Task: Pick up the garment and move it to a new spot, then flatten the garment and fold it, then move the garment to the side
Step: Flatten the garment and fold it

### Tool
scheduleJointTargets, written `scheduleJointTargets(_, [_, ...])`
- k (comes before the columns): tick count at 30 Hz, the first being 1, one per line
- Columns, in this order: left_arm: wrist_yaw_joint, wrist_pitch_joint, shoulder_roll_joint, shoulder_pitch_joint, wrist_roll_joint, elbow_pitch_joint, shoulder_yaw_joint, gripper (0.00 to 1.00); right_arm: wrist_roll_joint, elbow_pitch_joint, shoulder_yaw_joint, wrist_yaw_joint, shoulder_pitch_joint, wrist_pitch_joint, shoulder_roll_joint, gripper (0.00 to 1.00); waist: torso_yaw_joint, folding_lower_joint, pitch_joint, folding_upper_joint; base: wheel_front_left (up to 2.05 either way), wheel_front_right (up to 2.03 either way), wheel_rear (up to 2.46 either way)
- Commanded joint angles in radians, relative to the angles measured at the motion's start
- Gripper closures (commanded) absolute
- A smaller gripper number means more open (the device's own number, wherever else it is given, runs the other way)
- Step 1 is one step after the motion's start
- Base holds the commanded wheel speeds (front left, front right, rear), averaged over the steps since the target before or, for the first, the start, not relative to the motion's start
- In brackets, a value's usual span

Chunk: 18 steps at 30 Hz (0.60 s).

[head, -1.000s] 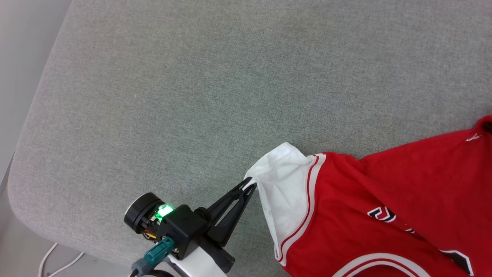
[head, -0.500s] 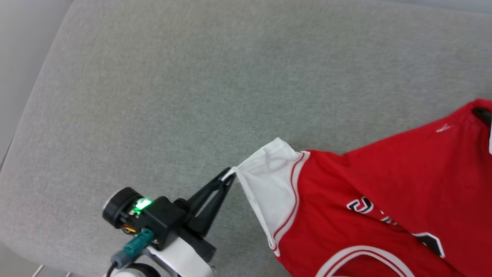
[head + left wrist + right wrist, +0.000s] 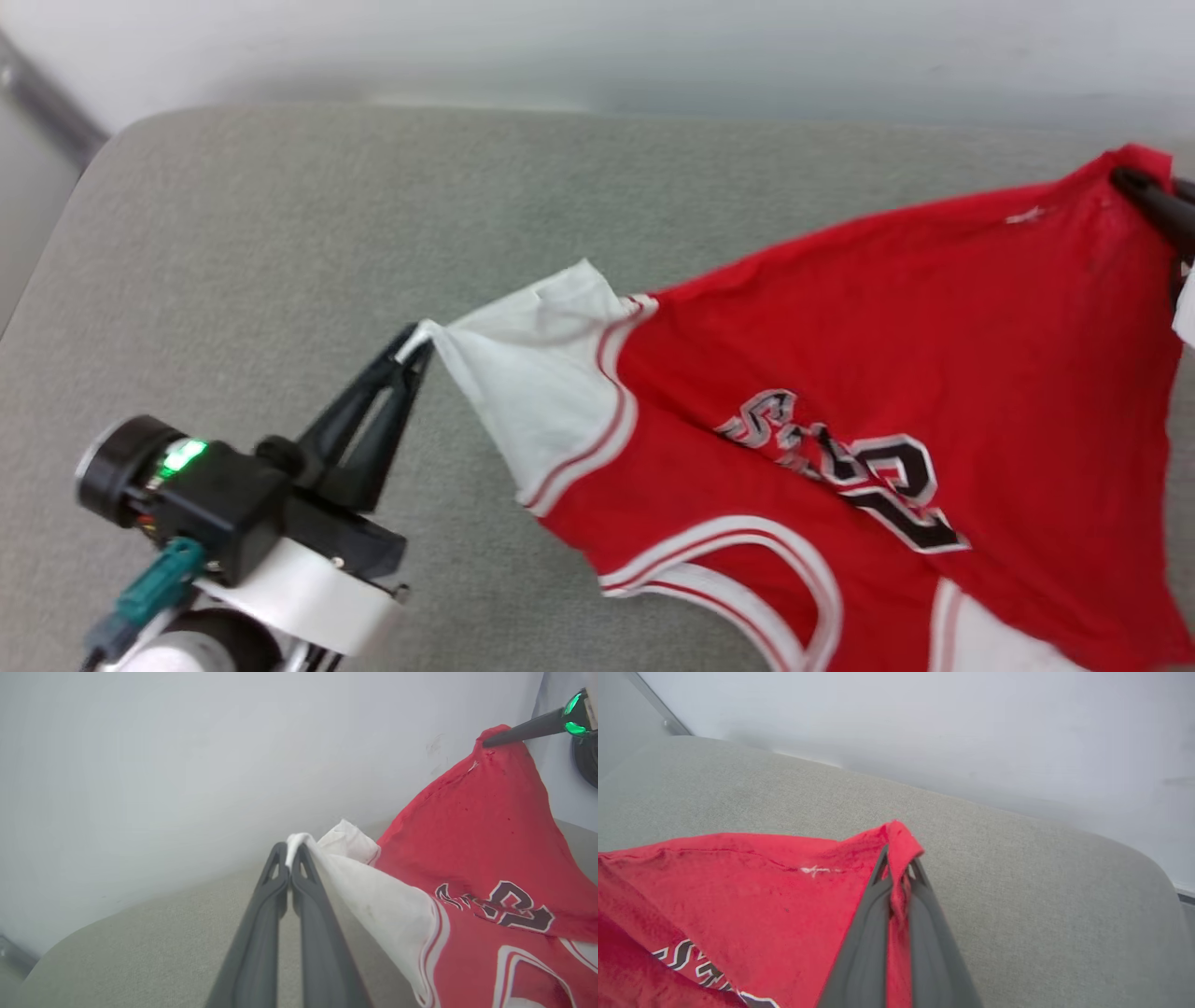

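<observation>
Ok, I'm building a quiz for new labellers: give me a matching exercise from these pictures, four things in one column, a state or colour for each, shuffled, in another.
1 left end effector
2 right end effector
3 number print
4 cushion

a grey
b shut on red corner of the garment
c black and white
d shut on white sleeve

Pairs: 1d, 2b, 3c, 4a.

Grey fabric cushion (image 3: 280,233) against pale wall (image 3: 597,37).
</observation>
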Motion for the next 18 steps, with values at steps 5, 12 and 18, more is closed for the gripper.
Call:
scheduleJointTargets(5, [0.025, -0.011, 0.048, -0.012, 0.011, -0.057, 0.072, 1.00, 0.012, -0.093, -0.035, 0.000, 0.020, -0.042, 0.009, 1.00, -0.078, 0.0001, -0.076, 0.0000, 0.00, 0.00, 0.00])
scheduleJointTargets(12, [0.042, -0.018, 0.096, -0.071, 0.002, -0.122, 0.173, 1.00, 0.016, -0.226, -0.080, 0.000, 0.022, -0.067, 0.043, 1.00, -0.131, 0.0001, -0.110, 0.0000, 0.00, 0.00, 0.00])
scheduleJointTargets(18, [0.056, -0.029, 0.117, -0.136, -0.004, -0.157, 0.245, 1.00, 0.028, -0.322, -0.119, 0.000, 0.001, -0.066, 0.086, 1.00, -0.169, 0.0001, -0.113, 0.0000, 0.00, 0.00, 0.00])
